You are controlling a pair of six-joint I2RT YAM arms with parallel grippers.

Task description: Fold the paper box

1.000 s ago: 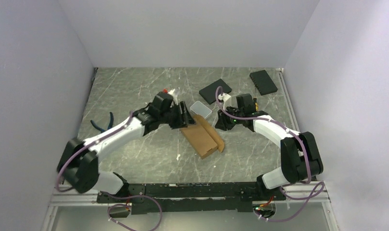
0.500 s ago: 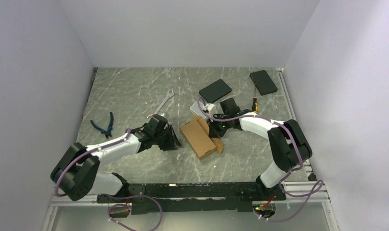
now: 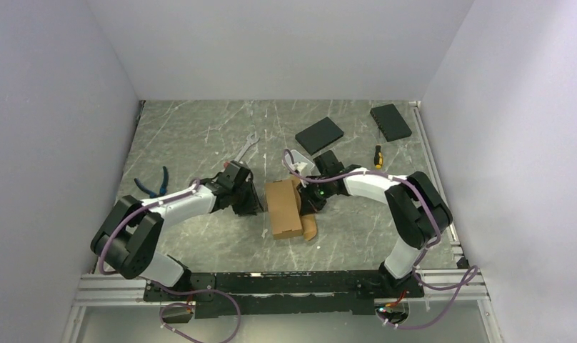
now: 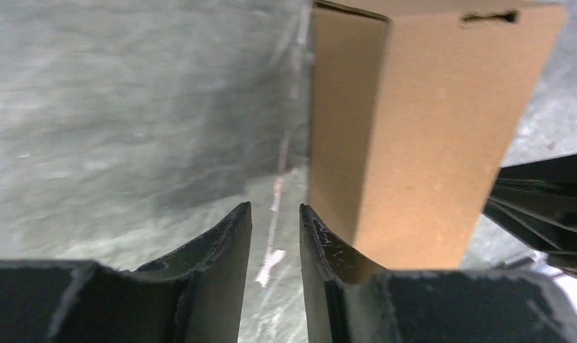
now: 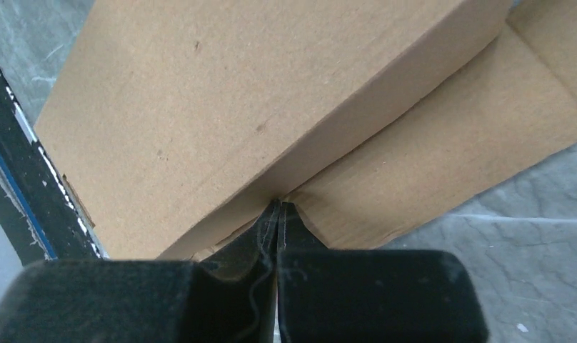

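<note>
Closing in from both sides, the two arms had bracketed the paper box, which sat near the middle of the surface. A second before, it lay slanted with the left arm reaching over its far end. Now it stood squarer to the arms and a little nearer them. It looked like a closed-up carton with one flap splayed flat on the surface at its right side. The left gripper had dropped beside the box's left wall and narrowed to a slim gap with nothing in it, and one finger looked to be touching the lower edge of the cardboard. The right gripper had swung in and closed completely on nothing, its tips wedged into the crease where the loose flap met the box wall. That read as a brace-and-push set-up: the flap remained to be lifted and tucked before the fold was finished.
</note>
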